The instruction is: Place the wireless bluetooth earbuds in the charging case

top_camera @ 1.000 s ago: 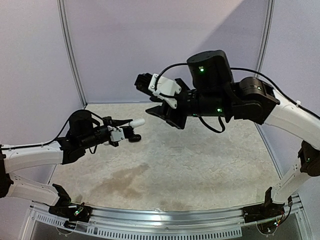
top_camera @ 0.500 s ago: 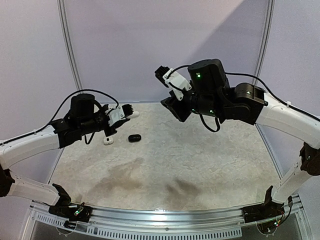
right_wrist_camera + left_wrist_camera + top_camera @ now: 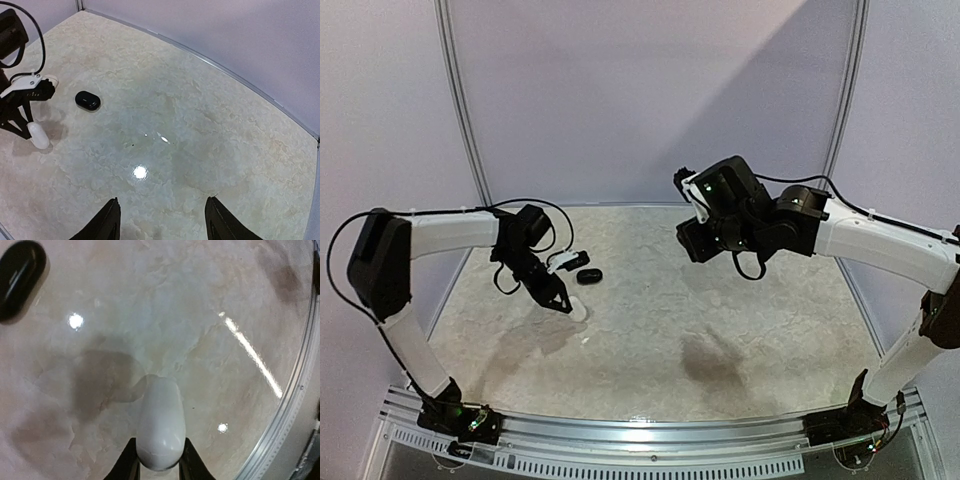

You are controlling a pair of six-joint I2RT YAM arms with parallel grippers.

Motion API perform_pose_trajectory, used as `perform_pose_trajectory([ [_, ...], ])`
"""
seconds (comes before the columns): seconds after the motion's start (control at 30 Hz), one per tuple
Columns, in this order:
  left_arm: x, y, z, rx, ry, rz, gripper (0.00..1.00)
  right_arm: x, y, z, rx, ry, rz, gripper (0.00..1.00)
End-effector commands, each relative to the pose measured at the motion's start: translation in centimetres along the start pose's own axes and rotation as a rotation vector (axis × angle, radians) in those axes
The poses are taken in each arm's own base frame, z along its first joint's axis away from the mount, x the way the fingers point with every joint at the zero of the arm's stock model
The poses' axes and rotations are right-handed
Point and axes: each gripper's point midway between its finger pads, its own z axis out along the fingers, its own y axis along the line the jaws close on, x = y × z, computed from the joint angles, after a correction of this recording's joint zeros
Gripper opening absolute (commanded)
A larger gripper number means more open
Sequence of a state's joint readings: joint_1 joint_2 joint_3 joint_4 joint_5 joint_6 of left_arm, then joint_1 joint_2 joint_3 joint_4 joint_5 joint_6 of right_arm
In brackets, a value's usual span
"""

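My left gripper [image 3: 159, 452] is shut on a white pebble-shaped charging case [image 3: 160, 422], whose far end points down at the marble tabletop. From above, that case [image 3: 578, 308] sits low at the table's left, just below the left gripper [image 3: 558, 292]. A black oval case [image 3: 588, 275] lies closed on the table next to it, top left in the left wrist view [image 3: 17, 277]. My right gripper [image 3: 162, 220] hovers open and empty over the table's middle right. A small white piece [image 3: 50, 80] peeks from behind the left gripper; I cannot tell whether it is an earbud.
Pale purple walls [image 3: 640, 100] enclose the table at the back and sides. A metal rail [image 3: 300, 405] runs along the near edge. The right arm [image 3: 840, 225] reaches in from the right, well above the tabletop.
The left arm swung down and brought the white case from mid-air to the tabletop beside the black case. The right arm drew back to the right and lower, its jaws spreading wider.
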State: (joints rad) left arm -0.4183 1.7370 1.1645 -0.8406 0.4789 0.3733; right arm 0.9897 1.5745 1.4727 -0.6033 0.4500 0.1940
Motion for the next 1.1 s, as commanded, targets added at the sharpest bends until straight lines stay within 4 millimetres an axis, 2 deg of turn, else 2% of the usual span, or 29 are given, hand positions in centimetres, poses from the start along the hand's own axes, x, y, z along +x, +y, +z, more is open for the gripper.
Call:
perform_pose_trajectory([
  [0.0,2.1,-1.1,0.0,0.229,0.080,-0.169,0.00,2.3,0.0,0.3,-0.010,0.057,0.056,0.59],
  [0.13,1.7,-1.1,-0.4,0.209,0.028,-0.106,0.01,3.0,-0.5,0.0,0.001,0.050,0.112,0.62],
  [0.17,1.8,-1.0,-0.4,0.202,0.031,-0.102,0.07,3.1,-0.7,-0.2,0.005,0.045,0.122,0.63],
  [0.27,2.0,-0.4,-0.3,0.178,0.040,-0.111,0.38,3.1,-1.1,-0.5,0.021,0.039,0.144,0.71],
  [0.37,1.8,0.4,-0.7,0.106,0.024,-0.117,0.65,2.8,-2.0,-0.4,0.039,0.045,0.171,0.87],
  [0.4,1.7,0.6,-1.0,0.080,0.010,-0.108,0.85,2.9,-3.0,-0.2,0.055,0.057,0.196,0.92],
  [0.43,1.6,0.7,-1.5,0.052,-0.005,-0.102,0.96,3.0,-3.7,0.0,0.064,0.071,0.236,0.98],
  [0.57,0.2,1.3,-5.1,-0.098,-0.074,-0.076,0.99,4.3,-8.1,0.7,0.144,0.117,0.371,0.99],
  [0.63,-0.6,2.1,-8.0,-0.241,-0.128,-0.050,0.99,5.4,-11.1,0.8,0.188,0.138,0.449,0.99],
  [0.73,-2.2,4.2,-13.8,-0.548,-0.311,0.006,0.99,7.8,-16.3,0.5,0.283,0.142,0.577,0.99],
  [0.8,-2.6,4.5,-17.4,-0.701,-0.443,0.018,0.99,8.9,-19.6,-1.0,0.346,0.087,0.642,0.99],
  [0.83,-2.5,5.0,-18.4,-0.757,-0.486,-0.021,0.99,10.1,-21.2,-1.4,0.377,0.069,0.675,0.99],
  [0.87,-2.1,5.5,-19.1,-0.802,-0.514,-0.074,0.99,11.0,-22.7,-2.3,0.398,0.037,0.714,0.99],
  [0.9,-1.6,6.1,-19.6,-0.840,-0.533,-0.142,0.99,13.4,-24.1,-2.5,0.433,0.036,0.746,0.99],
  [0.93,-0.9,6.8,-19.9,-0.882,-0.536,-0.209,0.99,13.2,-25.7,-4.3,0.464,-0.045,0.777,0.99],
  [0.97,0.0,7.6,-19.9,-0.918,-0.537,-0.278,0.99,15.4,-26.7,-4.8,0.525,-0.055,0.768,0.99],
  [1.07,3.3,9.3,-19.2,-1.015,-0.544,-0.442,0.99,17.3,-28.9,-8.4,0.699,-0.191,0.653,0.99],
])
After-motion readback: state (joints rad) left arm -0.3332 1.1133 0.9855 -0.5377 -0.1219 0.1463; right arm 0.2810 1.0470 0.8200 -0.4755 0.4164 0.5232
